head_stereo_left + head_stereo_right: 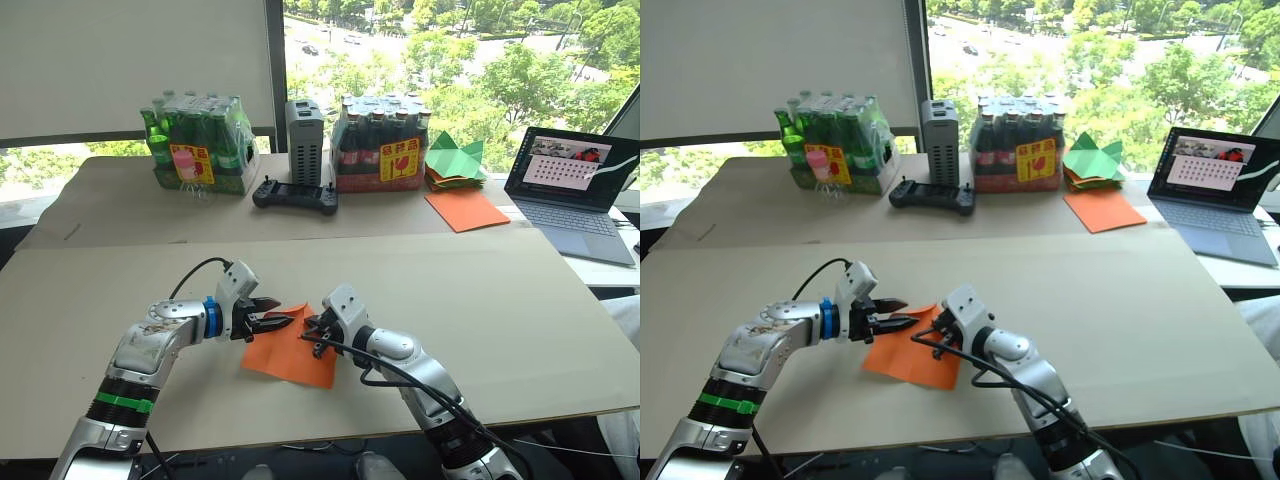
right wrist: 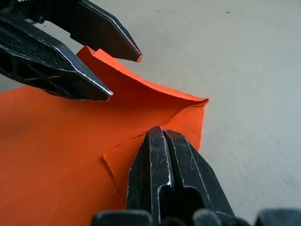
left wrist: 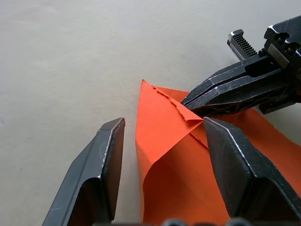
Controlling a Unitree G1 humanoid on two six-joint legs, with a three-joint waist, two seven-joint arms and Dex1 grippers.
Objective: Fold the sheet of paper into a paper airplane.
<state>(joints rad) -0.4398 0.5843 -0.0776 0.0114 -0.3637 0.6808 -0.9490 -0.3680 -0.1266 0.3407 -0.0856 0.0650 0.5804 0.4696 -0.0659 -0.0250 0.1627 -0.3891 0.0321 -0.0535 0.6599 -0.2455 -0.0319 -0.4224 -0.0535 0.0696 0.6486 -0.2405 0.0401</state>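
Note:
The sheet of paper [image 1: 288,357] is bright orange and lies on the beige table [image 1: 480,300] near its front, between my two arms. One corner is lifted and folded over into a raised flap [image 3: 162,117]. My left gripper [image 1: 284,319] is open, one finger on each side of that flap [image 3: 101,174]. From the opposite side my right gripper [image 1: 309,336] comes in tip to tip with it. It is shut on the flap's torn-edged corner [image 2: 160,133]. The rest of the sheet lies flat.
Along the far table stand a pack of green bottles [image 1: 195,148], a grey box [image 1: 304,140], a black controller [image 1: 295,194] and a pack of dark bottles [image 1: 380,148]. Green paper shapes [image 1: 455,160], a bigger orange sheet [image 1: 466,209] and a laptop [image 1: 578,185] sit far right.

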